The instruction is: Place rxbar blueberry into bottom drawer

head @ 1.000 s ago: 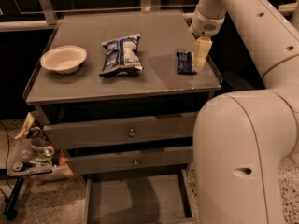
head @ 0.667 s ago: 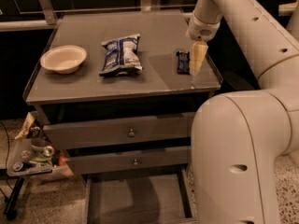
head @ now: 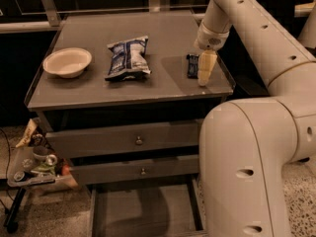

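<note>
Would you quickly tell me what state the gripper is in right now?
Gripper: open or closed cannot be told; it is down at the cabinet top, just right of the snack bar.

The gripper (head: 204,78) pointed down over the right part of the bench (head: 163,33), just beside the rxbar blueberry (head: 192,65), on the bar's right. The dark bar lay flat on the bench top near the right edge. A crinkled blue-and-white chip bag (head: 128,58) lay near the middle, and a pale bowl (head: 67,62) sat well apart at the left. Below, two grey drawers with knobs (head: 139,140) were closed, and the bottom drawer (head: 143,211) stood pulled out. The robot's white arm (head: 256,38) filled the right side.
</note>
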`<state>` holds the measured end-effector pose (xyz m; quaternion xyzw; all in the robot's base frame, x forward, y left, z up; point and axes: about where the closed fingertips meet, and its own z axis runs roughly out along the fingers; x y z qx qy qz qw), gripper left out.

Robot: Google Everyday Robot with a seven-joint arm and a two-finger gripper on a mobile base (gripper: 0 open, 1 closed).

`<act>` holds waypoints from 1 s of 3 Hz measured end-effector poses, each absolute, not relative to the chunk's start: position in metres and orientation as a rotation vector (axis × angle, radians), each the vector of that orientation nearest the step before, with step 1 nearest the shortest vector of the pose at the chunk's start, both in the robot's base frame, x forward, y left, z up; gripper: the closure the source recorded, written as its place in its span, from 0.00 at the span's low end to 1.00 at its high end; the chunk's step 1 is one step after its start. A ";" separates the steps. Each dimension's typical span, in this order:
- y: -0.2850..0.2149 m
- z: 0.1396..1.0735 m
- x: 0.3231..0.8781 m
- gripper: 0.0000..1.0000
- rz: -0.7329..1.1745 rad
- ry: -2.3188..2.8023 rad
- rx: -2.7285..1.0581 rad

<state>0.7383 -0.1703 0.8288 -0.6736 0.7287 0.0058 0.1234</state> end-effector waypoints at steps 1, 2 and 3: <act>-0.170 0.822 0.739 0.00 0.032 2.120 -1.973; -0.170 0.822 0.739 0.18 0.032 2.120 -1.973; -0.170 0.822 0.739 0.42 0.032 2.120 -1.973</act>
